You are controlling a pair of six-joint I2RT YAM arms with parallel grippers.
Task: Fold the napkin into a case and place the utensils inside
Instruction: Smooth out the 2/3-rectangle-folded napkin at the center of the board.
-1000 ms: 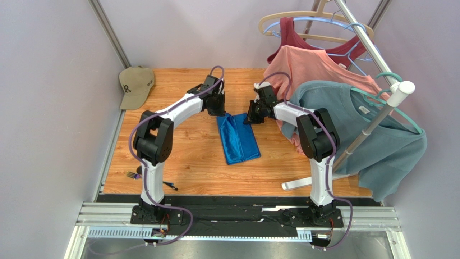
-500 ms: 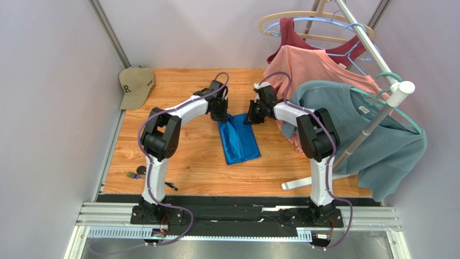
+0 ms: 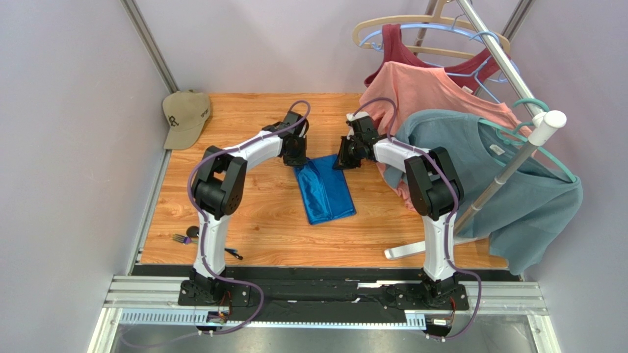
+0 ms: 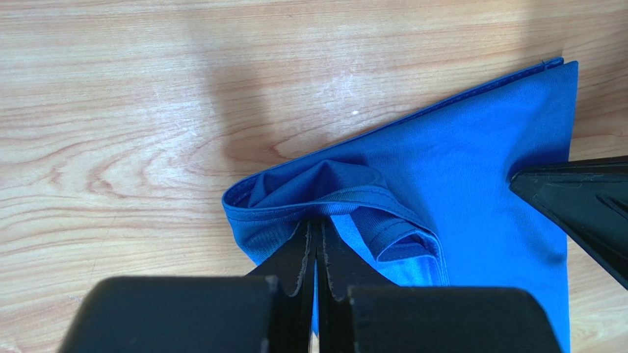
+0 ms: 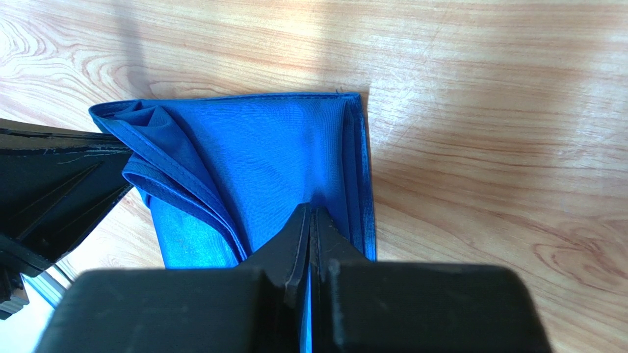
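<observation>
Top view: from high up and behind the two white-and-black arms (image 3: 214, 193), looking down and forward. Far away, with the whole orange-brown wooden table (image 3: 250, 213) in sight.

Left wrist view: from just behind the black left gripper (image 4: 317, 224), looking down past its fingers. Very close to the shiny royal-blue cloth (image 4: 472, 176) and the wood.

Right wrist view: same way, from behind the black right gripper (image 5: 308, 215). Very close too.

Shared by all three: the cloth and the wood around it. Also in each wrist view: the other gripper's tip, at the right edge of the left view and the left edge of the right view.
</observation>
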